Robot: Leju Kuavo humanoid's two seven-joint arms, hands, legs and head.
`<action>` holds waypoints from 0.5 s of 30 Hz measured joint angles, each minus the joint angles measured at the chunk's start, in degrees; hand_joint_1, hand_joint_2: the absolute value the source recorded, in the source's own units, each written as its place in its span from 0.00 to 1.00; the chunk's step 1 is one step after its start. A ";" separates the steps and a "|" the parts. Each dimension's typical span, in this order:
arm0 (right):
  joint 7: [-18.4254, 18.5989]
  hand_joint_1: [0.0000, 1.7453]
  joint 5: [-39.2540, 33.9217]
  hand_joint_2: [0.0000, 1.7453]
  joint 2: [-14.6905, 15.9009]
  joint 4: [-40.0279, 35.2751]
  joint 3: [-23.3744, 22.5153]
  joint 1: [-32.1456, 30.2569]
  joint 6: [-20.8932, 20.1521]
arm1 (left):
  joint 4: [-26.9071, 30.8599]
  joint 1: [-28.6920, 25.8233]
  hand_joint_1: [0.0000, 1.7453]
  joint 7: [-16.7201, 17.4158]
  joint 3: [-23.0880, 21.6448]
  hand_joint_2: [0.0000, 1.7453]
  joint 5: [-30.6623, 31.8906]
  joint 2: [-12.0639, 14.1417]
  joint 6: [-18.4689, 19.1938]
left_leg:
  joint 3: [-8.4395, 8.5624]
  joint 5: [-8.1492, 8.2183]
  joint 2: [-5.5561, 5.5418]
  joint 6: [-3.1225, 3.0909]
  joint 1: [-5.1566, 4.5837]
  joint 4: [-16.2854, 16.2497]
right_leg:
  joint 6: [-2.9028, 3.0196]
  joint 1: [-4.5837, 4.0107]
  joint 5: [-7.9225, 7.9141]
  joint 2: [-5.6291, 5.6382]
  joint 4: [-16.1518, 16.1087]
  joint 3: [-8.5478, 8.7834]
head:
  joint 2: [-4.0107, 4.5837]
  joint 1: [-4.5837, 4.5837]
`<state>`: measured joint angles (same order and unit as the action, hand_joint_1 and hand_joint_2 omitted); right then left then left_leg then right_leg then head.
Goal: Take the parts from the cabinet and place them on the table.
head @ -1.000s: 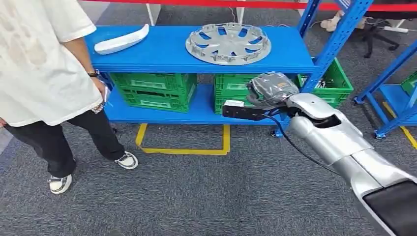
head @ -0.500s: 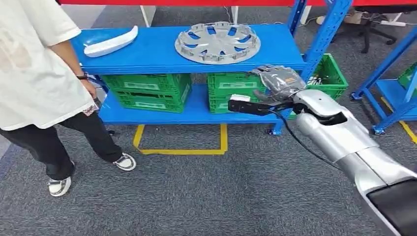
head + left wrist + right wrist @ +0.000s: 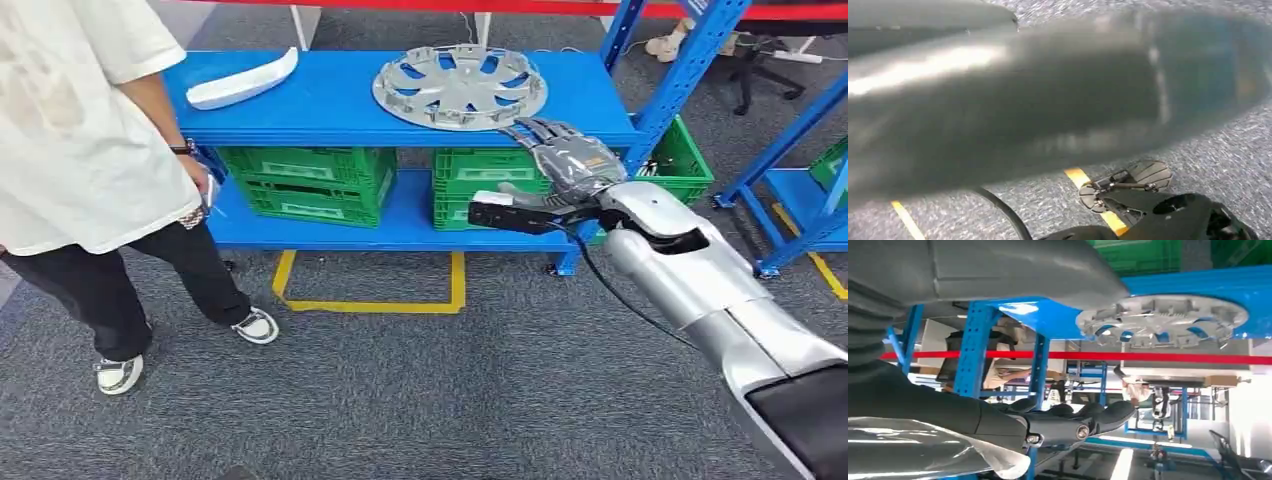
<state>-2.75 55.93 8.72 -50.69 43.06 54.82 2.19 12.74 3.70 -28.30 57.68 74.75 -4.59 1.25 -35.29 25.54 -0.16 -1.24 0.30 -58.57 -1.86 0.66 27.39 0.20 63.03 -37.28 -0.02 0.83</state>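
So the right robot hand [image 3: 562, 160] is up at the front edge of the blue shelf [image 3: 330, 105], fingers spread apart and holding nothing. It sits just beside the near rim of the silver hubcap [image 3: 460, 87], which lies flat on the top shelf; can't tell from the head view if the fingertips are actually touching it. In the right wrist view the dark fingers [image 3: 1083, 417] are stretched out with the hubcap [image 3: 1162, 319] a bit apart from them, and nothing between.

Further left on the same top shelf there's a white curved part [image 3: 243, 80], well apart from the hubcap. Underneath, on the lower shelf, are green crates [image 3: 310, 182] side by side, with one more green crate [image 3: 680, 160] at the right end behind the shelf post.

A person [image 3: 85, 150] in a white t-shirt and black trousers stands at the left end of the shelf, one hand hanging down near the lower shelf edge. Yellow tape [image 3: 370, 290] marks the grey carpet in front.

The left robot hand is just a grey blur up close in the left wrist view, so I can't tell its state.
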 joint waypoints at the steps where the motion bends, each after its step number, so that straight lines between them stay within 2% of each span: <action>1: -0.07 0.00 -0.02 0.00 0.00 0.04 -0.17 0.19 0.04 | 0.00 0.02 0.00 0.00 0.00 0.00 0.00 0.00 0.00 | -0.11 0.15 0.01 0.26 -0.09 -0.11 | 0.09 -0.04 0.03 -0.14 -3.16 1.49 | 0.00 0.00; 2: -0.15 0.00 -0.02 0.00 0.00 0.09 -0.17 0.37 0.09 | 0.00 0.12 0.00 0.00 -0.02 0.00 0.00 0.02 0.00 | -0.43 0.20 -0.01 0.48 -0.43 -0.59 | 0.21 -0.18 0.23 -0.10 -4.44 2.69 | 0.00 0.00; 5: -0.42 0.00 -0.02 0.00 0.04 0.44 -0.20 0.02 0.15 | -0.02 0.10 0.00 0.00 -0.02 0.00 0.13 0.02 0.00 | -0.61 -0.25 0.00 1.23 -0.28 -0.34 | 0.82 -0.37 0.07 0.02 -4.02 2.18 | 0.00 -0.09; 6: -0.37 0.00 0.00 0.00 0.09 0.55 -0.24 0.05 0.15 | -0.02 0.09 0.00 0.00 -0.02 0.00 0.15 0.13 0.00 | -0.64 0.06 -0.03 1.51 -0.29 -0.48 | 1.26 0.00 -0.17 -0.06 -4.40 2.31 | 0.00 0.00; 7: -0.42 0.00 0.00 0.00 0.09 0.55 -0.35 0.18 0.22 | -0.02 0.08 0.00 0.00 -0.02 0.00 0.15 0.13 0.00 | -1.08 1.16 0.04 1.95 -0.22 -1.54 | 1.61 0.10 -0.31 -0.06 -4.44 2.53 | 0.00 -0.24; 8: -0.44 0.00 0.02 0.00 0.07 0.55 -0.33 0.29 0.22 | -0.04 0.13 0.00 0.00 -0.04 0.00 0.17 0.02 0.00 | -2.17 2.97 0.03 2.25 -0.12 -4.46 | 1.87 0.11 -0.27 -0.07 -4.44 2.58 | 0.00 -0.48; 10: -0.48 0.00 0.07 0.00 0.07 0.57 -0.22 0.09 0.24 | -0.04 0.26 0.00 0.00 -0.07 0.00 0.35 0.02 0.00 | -6.12 6.80 0.03 2.63 0.12 -13.41 | 2.12 0.01 -0.18 -0.07 -4.44 2.68 | 0.00 -0.48; 11: -0.48 0.00 0.07 0.00 0.07 0.66 -0.22 -0.05 0.22 | -0.04 0.22 0.00 0.00 -0.09 0.00 0.37 0.00 0.00 | -7.73 7.69 0.03 2.71 0.12 -16.75 | 2.15 -0.01 -0.15 -0.06 -4.43 2.68 | 0.00 -0.48; 12: -0.48 0.00 0.07 0.00 0.07 0.77 -0.20 -0.17 0.24 | -0.04 0.17 0.00 0.00 -0.09 0.00 0.39 0.00 0.00 | -8.25 7.25 0.03 2.73 0.12 -17.60 | 2.18 -0.01 -0.12 -0.04 -4.42 2.75 | 0.00 -0.50; 13: -0.48 0.00 0.07 0.00 0.07 0.81 -0.20 -0.20 0.24 | -0.04 0.16 0.00 0.00 -0.09 0.00 0.44 0.00 0.00 | -7.47 5.43 0.03 2.62 0.12 -15.66 | 2.16 0.00 -0.10 -0.02 -4.42 2.82 | 0.00 -0.52; 15: -0.48 0.00 0.07 0.00 0.07 0.81 -0.24 -0.08 0.24 | -0.04 0.22 0.00 0.00 -0.09 0.00 0.50 0.04 0.00 | -3.67 0.47 0.03 2.20 0.12 -7.12 | 2.10 0.00 0.02 0.03 -4.42 3.08 | 0.00 -0.50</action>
<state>-3.23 56.00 8.79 -49.88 42.82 54.74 2.43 12.70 3.92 -28.30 57.59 75.25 -4.55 1.25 -38.96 26.01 -0.13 0.96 0.42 -65.69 0.24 0.66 27.41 0.23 58.61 -34.20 -0.02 0.33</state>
